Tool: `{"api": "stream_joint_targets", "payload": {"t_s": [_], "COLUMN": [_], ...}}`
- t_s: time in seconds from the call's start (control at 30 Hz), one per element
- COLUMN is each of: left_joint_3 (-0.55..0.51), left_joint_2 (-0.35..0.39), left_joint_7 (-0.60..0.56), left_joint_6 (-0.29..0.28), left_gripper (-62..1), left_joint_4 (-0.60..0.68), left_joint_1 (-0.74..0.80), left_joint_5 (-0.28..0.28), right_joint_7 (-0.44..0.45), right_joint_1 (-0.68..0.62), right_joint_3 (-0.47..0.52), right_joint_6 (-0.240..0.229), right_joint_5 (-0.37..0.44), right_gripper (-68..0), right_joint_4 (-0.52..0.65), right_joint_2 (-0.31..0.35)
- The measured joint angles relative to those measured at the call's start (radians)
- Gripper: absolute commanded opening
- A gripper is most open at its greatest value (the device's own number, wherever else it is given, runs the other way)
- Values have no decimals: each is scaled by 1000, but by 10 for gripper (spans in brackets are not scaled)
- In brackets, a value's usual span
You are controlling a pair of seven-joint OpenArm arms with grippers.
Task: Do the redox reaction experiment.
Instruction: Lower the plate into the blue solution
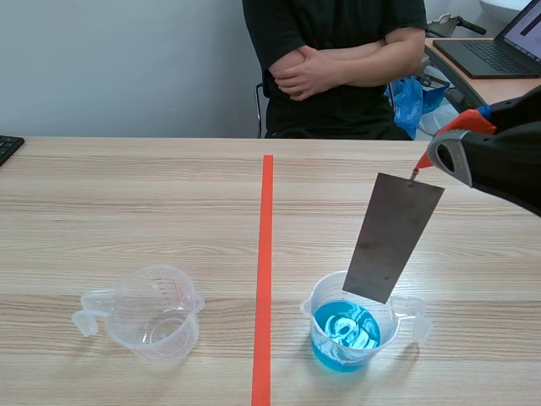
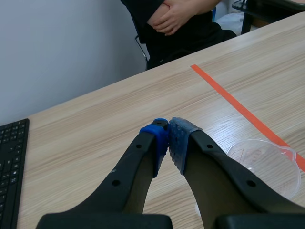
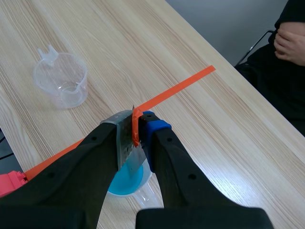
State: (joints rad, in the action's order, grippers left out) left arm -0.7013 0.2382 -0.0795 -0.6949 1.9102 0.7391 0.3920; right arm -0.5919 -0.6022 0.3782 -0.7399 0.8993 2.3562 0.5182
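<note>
The right gripper (image 3: 137, 131) is clamped on a small orange-red piece (image 3: 135, 126) that shows between its pads, and a grey metal plate hangs from that piece. The plate hangs tilted from the raised right arm, its lower end down at the rim of a clear plastic measuring beaker (image 1: 314, 303) that holds blue liquid (image 1: 347, 330). Whether the plate's lower edge reaches the liquid cannot be told, though in the scene view it appears to stop at about rim height. This beaker stands on the wooden table (image 1: 127, 211) just to the right of the orange-red tape line (image 1: 265, 254), its handle pointing right. A second, empty measuring beaker (image 1: 161, 338) stands on the other side of the line, well apart from the first, its handle pointing left. The left gripper (image 2: 169, 138) is closed on nothing, its blue pads meeting, well above the table with the empty beaker below it to the right. A black keyboard (image 2: 9, 162) lies at the table's left edge. A person (image 1: 338, 68) in a black shirt sits across the table with arms folded, and a laptop (image 1: 499, 51) stands on a desk behind.
</note>
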Motion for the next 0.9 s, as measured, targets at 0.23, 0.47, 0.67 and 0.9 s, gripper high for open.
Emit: {"api": "stream_joint_targets", "payload": {"t_s": [0.23,0.47,0.67,0.9], "left_joint_3": [0,0,0,0], "left_joint_2": [0,0,0,0], "left_joint_7": [3,3,4,4], "left_joint_6": [0,0,0,0], "left_gripper": [-564,-564,-564,-564], "left_joint_4": [0,0,0,0], "left_joint_1": [-3,-3,-3,-3], "left_joint_5": [26,26,25,25], "right_joint_7": [0,0,6,69], "right_joint_1": [0,0,0,4], "right_joint_3": [0,0,-2,-102], "right_joint_6": [0,0,0,0], "right_joint_5": [0,-19,-23,-115], "right_gripper": [-660,-660,-660,-660], "right_joint_4": [0,0,0,-5], "right_joint_2": [0,0,0,0]}}
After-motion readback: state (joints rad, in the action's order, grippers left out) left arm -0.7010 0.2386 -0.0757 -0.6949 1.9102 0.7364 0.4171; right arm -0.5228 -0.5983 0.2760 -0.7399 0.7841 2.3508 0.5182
